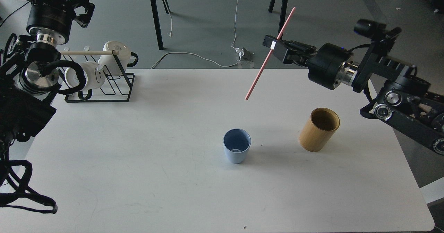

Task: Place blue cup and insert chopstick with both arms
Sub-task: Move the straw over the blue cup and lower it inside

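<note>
Nearest on the white counter (138,177): the blue cup (236,145), upright, mouth open upward, roughly centre and slightly right, nothing touching it. Judged light and rigid, probably plastic or glazed; the smooth tapered wall could slip upward out of a pinch, so any regrasp is best taken across the wall below the rim. The narrow base may tip if struck from the side. Right of it and a little farther, well apart, stands a tan bamboo cylinder holder (319,130), taller and also open. Farther and above the counter, the pink chopstick (270,53) hangs in air, slanted, lower tip toward near-left, up and a little right of the cup's mouth in this view. The right hand (274,46) is clenched on it around mid-length. Stick judged very light, stiff, thin and smooth; a mid-length hold leaves it free to pivot, so the tip may swing on contact with the rim. Insertion not yet done. Far left: black wire mug rack (104,90) carrying white mugs (116,54). Left hand (81,7) raised at far left, away from everything; its fingers look spread and hold nothing.
</note>
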You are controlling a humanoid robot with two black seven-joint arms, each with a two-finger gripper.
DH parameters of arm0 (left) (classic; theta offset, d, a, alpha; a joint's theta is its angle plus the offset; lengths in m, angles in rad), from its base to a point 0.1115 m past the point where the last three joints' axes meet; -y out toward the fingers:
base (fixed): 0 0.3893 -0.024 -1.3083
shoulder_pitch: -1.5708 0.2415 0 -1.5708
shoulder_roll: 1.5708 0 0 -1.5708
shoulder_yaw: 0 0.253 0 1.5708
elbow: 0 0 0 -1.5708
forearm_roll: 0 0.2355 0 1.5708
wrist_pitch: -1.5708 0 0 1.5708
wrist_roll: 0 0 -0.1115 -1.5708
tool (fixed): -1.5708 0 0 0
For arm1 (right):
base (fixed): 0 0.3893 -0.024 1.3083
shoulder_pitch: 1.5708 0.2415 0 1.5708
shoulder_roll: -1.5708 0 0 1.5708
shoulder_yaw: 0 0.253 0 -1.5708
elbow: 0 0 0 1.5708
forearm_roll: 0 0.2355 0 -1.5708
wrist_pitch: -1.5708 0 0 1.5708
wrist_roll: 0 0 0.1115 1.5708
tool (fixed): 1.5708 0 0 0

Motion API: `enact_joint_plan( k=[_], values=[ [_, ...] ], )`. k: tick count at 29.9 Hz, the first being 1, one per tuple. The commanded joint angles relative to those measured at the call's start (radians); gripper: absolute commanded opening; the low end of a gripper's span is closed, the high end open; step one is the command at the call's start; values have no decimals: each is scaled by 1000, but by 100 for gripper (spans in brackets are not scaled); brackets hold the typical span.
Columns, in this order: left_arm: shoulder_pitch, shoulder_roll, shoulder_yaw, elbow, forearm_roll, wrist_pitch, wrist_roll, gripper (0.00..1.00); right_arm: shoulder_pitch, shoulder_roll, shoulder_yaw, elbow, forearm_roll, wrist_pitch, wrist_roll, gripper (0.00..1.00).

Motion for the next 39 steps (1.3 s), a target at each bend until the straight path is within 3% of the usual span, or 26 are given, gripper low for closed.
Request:
enact_joint_plan(
  k=[1, 16, 32, 39],
  values=[
    [2, 0, 0, 0, 0, 0, 0, 99, 2, 84, -83, -82, -37, 0, 0, 0],
    [3, -3, 2, 0, 0, 0, -2, 99, -39, 165, -158, -156, -82, -2, 1, 0],
    [3, 0, 2, 0, 2, 0, 0, 99, -44, 202, -202, -202, -82, 0, 1, 8],
    [3, 3, 0, 0, 2, 0, 0, 99, -47, 202, -202, -201, -80, -1, 1, 23]
  ],
)
